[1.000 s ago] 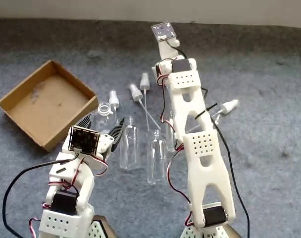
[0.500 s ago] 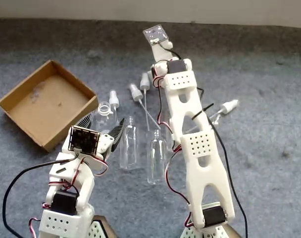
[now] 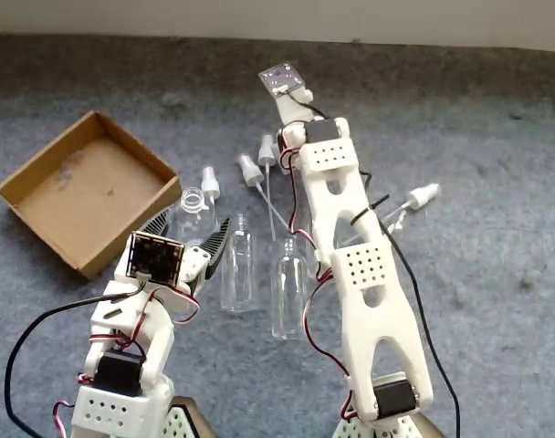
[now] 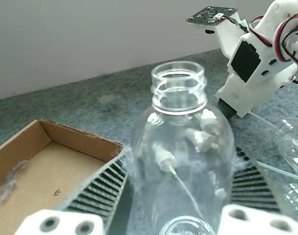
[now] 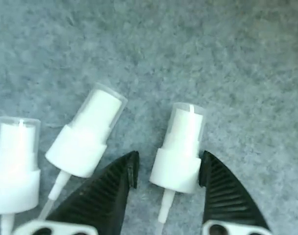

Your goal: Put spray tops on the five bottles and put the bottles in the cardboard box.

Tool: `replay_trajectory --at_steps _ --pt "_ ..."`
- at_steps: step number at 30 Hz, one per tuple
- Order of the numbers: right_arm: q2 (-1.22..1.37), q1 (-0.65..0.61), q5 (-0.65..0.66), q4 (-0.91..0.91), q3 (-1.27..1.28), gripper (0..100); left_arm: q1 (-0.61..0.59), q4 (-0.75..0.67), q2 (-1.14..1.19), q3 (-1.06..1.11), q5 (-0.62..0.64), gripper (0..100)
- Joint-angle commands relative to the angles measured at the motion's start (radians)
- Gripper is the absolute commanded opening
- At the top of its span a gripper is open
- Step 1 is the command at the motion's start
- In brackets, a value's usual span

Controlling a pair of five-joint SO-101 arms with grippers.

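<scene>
Right wrist view: right gripper (image 5: pixel 168 159), fingers open astride a spray top (image 5: pixel 181 142), nothing held; closing may nudge the neighbouring top (image 5: pixel 85 141), apparently just beside one finger.

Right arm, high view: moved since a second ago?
Yes. The right arm has swung left, toward the cardboard box, and away from the lone spray top lying to its right.
</scene>
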Motion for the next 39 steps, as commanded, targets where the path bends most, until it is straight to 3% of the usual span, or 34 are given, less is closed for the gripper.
replay_trajectory --at_steps 1,6,19,27,39 --pt "-0.004 0.028 0.02 0.012 -0.074 12.6 0.015 0.006 -0.005 0.019 0.006 20" --pt "-0.005 0.028 0.021 0.033 -0.116 4.1 0.015 0.006 -0.005 0.019 0.006 20" --pt "-0.085 0.15 0.02 0.328 -0.473 4.0 0.015 0.011 -0.005 0.019 0.006 20" --pt "-0.208 0.228 0.015 0.378 -0.452 4.1 0.015 0.011 -0.005 0.019 0.006 20" --pt "-0.386 0.226 0.015 0.374 -0.45 4.1 0.015 0.011 -0.005 0.019 0.006 20"
